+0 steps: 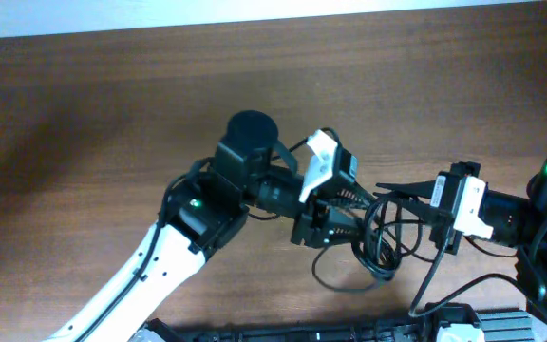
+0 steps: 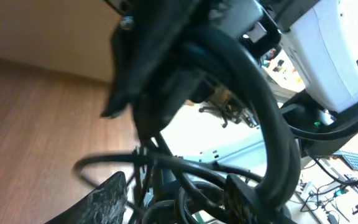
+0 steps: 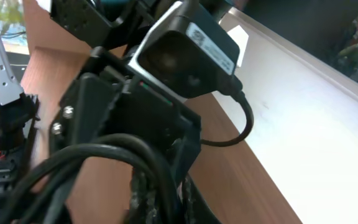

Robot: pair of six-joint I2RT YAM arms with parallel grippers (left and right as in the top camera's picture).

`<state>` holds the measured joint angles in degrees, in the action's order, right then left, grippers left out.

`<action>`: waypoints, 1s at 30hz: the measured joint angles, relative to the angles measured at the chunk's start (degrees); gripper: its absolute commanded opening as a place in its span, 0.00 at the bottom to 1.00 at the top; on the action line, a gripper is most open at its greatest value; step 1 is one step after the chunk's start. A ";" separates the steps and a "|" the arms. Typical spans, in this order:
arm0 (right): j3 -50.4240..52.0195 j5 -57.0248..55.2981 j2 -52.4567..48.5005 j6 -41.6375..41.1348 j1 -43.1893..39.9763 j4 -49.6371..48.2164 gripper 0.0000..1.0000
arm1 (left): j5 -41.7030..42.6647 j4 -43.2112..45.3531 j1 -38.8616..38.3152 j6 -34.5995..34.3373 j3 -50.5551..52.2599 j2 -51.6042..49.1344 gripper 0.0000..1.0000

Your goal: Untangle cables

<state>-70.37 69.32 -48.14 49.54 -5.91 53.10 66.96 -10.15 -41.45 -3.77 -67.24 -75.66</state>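
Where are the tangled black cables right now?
In the overhead view the cables are right of centre in the air above the table, between the left claw and the right claw, with loops reaching toward the picture's bottom edge.

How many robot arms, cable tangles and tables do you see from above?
robot arms: 2, the left arm and the right arm
cable tangle: 1, its cords too bunched to count apart
table: 1
total: 4

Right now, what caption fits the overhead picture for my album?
Left gripper and right gripper meet at a tangle of black cables above a wooden table.
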 measured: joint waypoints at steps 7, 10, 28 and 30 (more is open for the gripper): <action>0.04 -0.37 -0.48 0.20 0.00 -0.61 0.05 | -4.61 -2.16 -0.70 1.18 -0.04 0.02 0.39; 0.04 -0.76 -0.68 0.22 0.00 -0.87 0.05 | -6.69 -4.66 -0.70 1.22 -0.13 0.02 0.39; 0.09 -0.28 -0.83 0.35 0.00 -6.49 0.05 | -10.47 -8.20 -1.11 1.90 -0.15 0.13 0.35; 0.09 0.24 -0.83 0.35 0.00 -6.73 0.05 | -10.47 -7.61 -1.57 2.10 -0.15 0.13 0.37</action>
<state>-70.28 69.56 -48.97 49.89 -5.91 46.37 56.49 -17.76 -43.03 -1.67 -67.40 -75.53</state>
